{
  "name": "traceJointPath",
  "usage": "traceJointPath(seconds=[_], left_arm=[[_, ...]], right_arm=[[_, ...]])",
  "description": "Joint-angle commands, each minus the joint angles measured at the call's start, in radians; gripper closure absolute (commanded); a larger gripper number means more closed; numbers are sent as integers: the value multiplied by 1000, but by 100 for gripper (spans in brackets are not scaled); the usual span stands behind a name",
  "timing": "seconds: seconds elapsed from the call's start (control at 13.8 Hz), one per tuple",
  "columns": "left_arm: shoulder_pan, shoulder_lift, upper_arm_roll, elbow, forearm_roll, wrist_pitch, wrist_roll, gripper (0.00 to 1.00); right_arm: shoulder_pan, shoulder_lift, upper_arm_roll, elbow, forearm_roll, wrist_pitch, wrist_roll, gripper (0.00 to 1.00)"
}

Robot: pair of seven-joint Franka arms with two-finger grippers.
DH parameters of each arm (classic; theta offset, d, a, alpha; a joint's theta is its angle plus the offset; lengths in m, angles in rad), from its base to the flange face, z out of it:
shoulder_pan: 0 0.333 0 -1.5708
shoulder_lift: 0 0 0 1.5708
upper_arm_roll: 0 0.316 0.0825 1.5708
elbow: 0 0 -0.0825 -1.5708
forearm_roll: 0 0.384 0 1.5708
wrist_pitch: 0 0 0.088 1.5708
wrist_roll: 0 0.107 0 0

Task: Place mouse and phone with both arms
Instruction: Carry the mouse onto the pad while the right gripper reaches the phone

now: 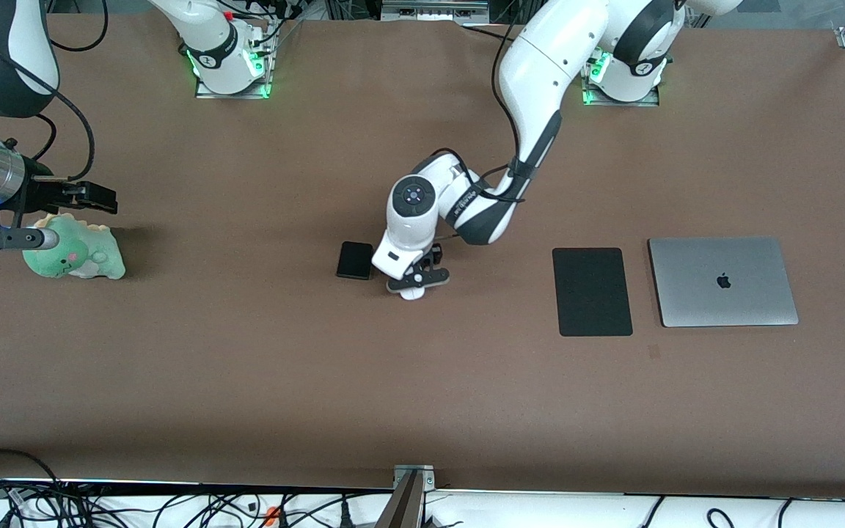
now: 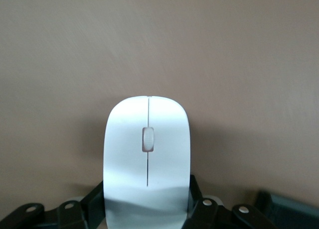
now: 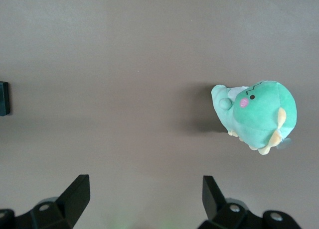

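We start at the left gripper [image 1: 416,282], low at the table's middle with its fingers [image 2: 195,199] pressed against the two long flanks of the mouse [image 2: 147,159]. The left wrist view shows the white shell wedged between the black pads, its scroll wheel and centre seam running straight away from the palm. We judge that this grip across the narrow width was chosen because the glossy shell gives little purchase any other way. We cannot tell whether the mouse is lifted or resting on the brown table [image 1: 246,367].

Taking the mouse as landmark, the phone [image 1: 355,260] lies flat just beside it, toward the right arm's end, untouched. Toward the left arm's end, well apart from the mouse, lies a flat black mat [image 1: 591,291], and just past that a closed silver laptop [image 1: 722,281]. We judge the mat the likely resting place for the mouse, being where a mouse would sit next to a computer.

The right gripper [image 3: 144,194] waits with its fingers spread wide and nothing between them, over bare table at the right arm's end, near a green plush dinosaur [image 1: 74,248].

The only mark we can make out is the dark apple logo on the laptop lid; no readable lettering shows elsewhere.
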Motion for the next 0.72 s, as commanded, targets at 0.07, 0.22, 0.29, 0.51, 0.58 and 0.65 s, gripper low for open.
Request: traceJointPath(seconds=[0.07,0.22,0.29,0.51,0.58,0.65], left_arm=[[118,-127,-8,-132,23,-23,91,47],[180,-226,-9,-253,23,-19,190,47],[211,-297,-9,-342,25,-5,241,47],[305,-434,-9,-549,23,84,378,45],[343,-461,-13,-605,23,110,442,45],[381,-478,-14,-649,23,130,506,46]], right_arm=[[-1,0,1,5,-2,-14,1,0],[-1,0,2,5,-2,-14,1,0],[-1,0,2,5,-2,-14,1,0],[14,15,4,6,10,-9,7,0],[25,20,4,6,29,-5,41,0],[43,35,4,8,47,0,81,0]])
